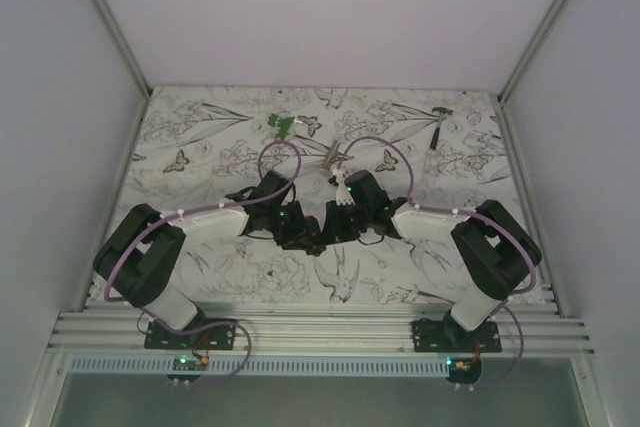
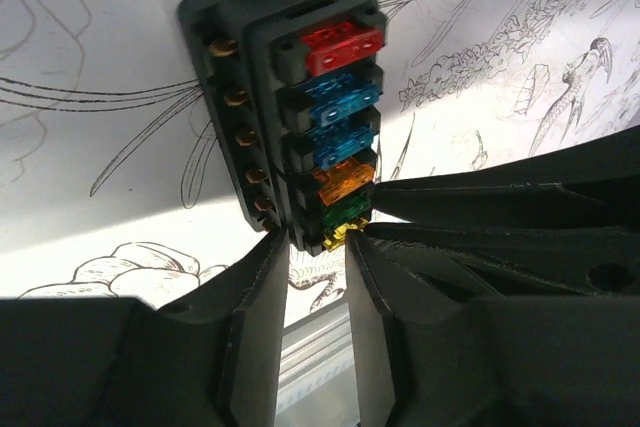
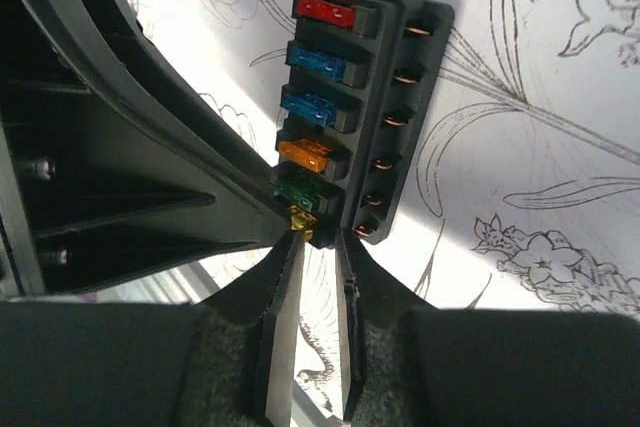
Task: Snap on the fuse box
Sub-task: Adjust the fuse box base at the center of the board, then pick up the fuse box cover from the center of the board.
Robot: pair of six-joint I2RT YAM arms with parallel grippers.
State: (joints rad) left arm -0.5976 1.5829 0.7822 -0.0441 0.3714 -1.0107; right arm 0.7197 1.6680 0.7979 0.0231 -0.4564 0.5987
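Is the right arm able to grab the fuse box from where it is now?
Probably yes. The right gripper has its jaws right at the near end of the fuse box, with nothing between them. The left gripper crowds that same end, so room looks tight.

- Fuse box (image 2: 290,97): its near end was concealed behind the left gripper (image 2: 318,247) fingertips, so contact was undeterminable.
- Right gripper (image 3: 318,242): it likewise masked that end.
- Green piece (image 1: 281,125): this was too small to identify.
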